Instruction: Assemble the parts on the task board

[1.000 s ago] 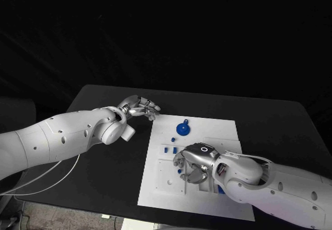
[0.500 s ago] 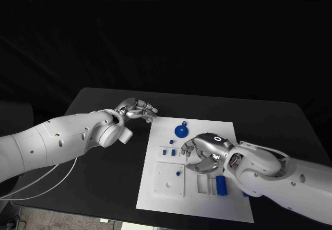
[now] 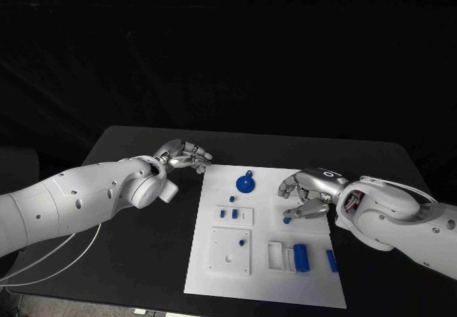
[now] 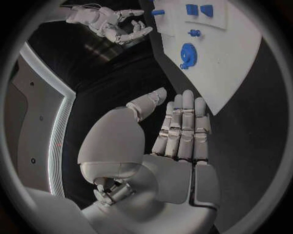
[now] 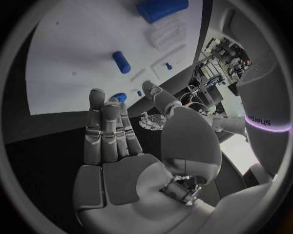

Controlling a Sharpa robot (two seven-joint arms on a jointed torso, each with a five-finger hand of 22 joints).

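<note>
While the left hand [image 3: 185, 154] hovers over the black table [image 3: 381, 165] just off the far left corner of the task board [image 3: 267, 281] in the head view, its fingers are loosely curled and apart with nothing in them, and the right hand [image 3: 306, 193] hangs over the board's right edge, fingers bent and spread, also holding nothing. On the white board lie the blue parts: a round gear [image 3: 247, 182] near the far edge, a small peg [image 3: 232, 198] just below it, two short pieces [image 3: 230, 213] side by side in a raised frame, a stub [image 3: 241, 242] standing in the square plate, a small piece [image 3: 286, 220] just beneath the right hand's fingertips, whether touching I cannot tell, a block [image 3: 301, 257] beside the white trays near the right front, and a bar [image 3: 331, 260] at the right edge. From the left wrist view, the left hand [image 4: 177, 141] shows its fingers straight and close together with the thumb set apart, empty, over the dark table; the board [image 4: 244, 68] lies beyond the fingertips with the gear [image 4: 187, 54] on it, and the right hand [image 4: 113, 25] sits past the board, fingers spread. From the right wrist view, the right hand [image 5: 116, 146] is empty, fingers nearly straight and side by side, thumb apart; beyond the fingertips the board [image 5: 67, 53] carries a blue cylinder [image 5: 121, 62] and a large blue block [image 5: 161, 9], with a blue piece [image 5: 119, 97] right at the fingertips.
</note>
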